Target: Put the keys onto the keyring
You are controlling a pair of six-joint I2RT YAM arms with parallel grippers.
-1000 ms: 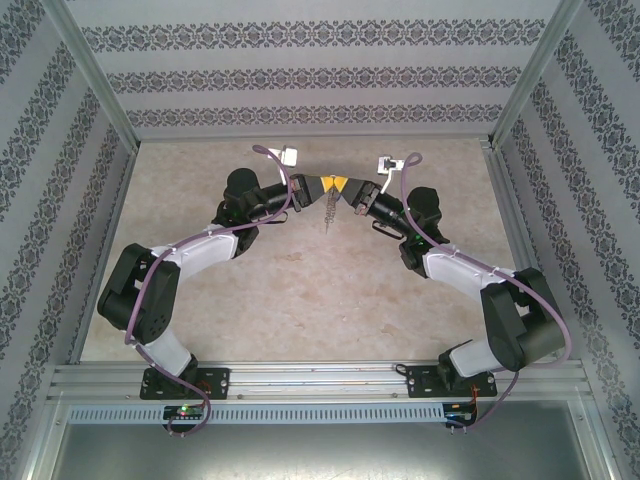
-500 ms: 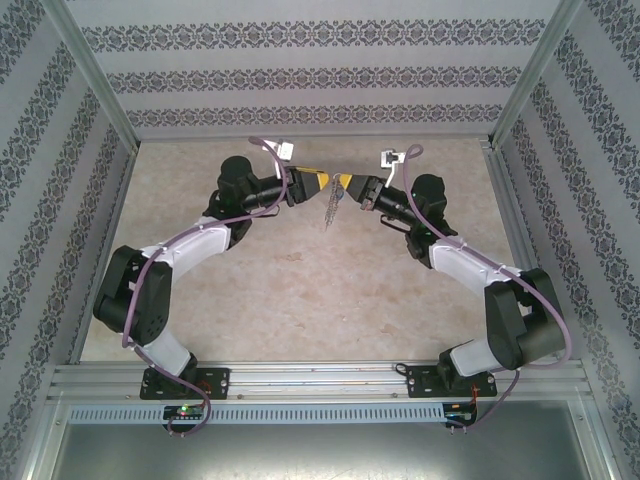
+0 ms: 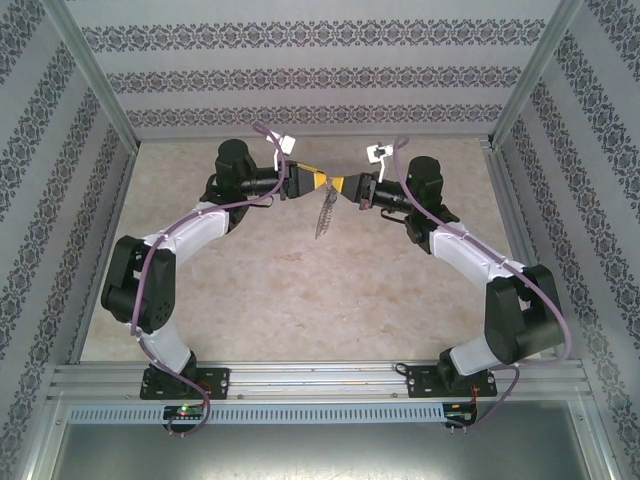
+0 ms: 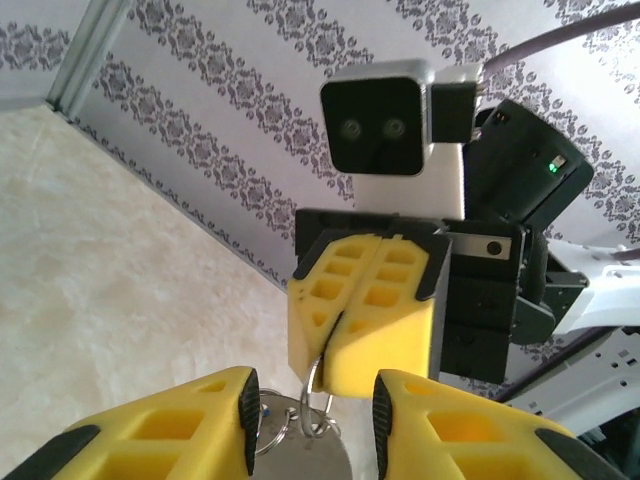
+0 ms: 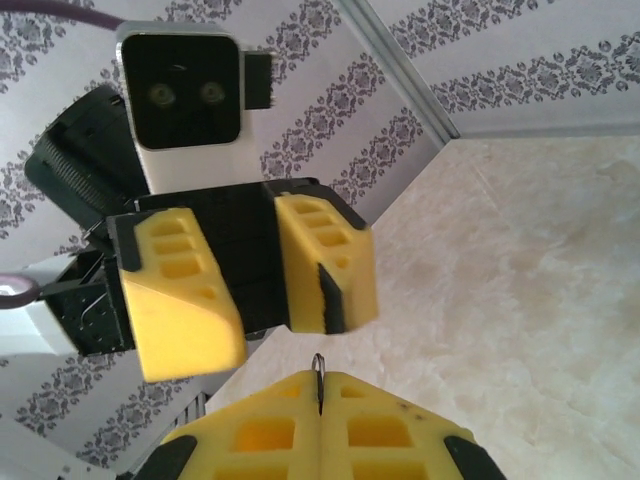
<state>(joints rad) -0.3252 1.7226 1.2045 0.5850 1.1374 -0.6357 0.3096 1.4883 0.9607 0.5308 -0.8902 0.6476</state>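
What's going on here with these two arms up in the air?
Two robot arms meet tip to tip above the far middle of the table. The right gripper is shut on the top of the keyring, a thin grey metal loop that dangles below it. The left gripper faces it with its fingers open. The hanging loop sits in the gap between them, and they are not gripping it.

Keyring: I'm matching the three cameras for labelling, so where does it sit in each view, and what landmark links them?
Top external: the keyring dangles at far centre, just below the right hand.
Left wrist: bottom centre, a thin loop under the right hand's shut yellow fingers.
Right wrist: bottom centre, a wire tip poking from that hand's closed fingers.
Shared landmark: the right hand.
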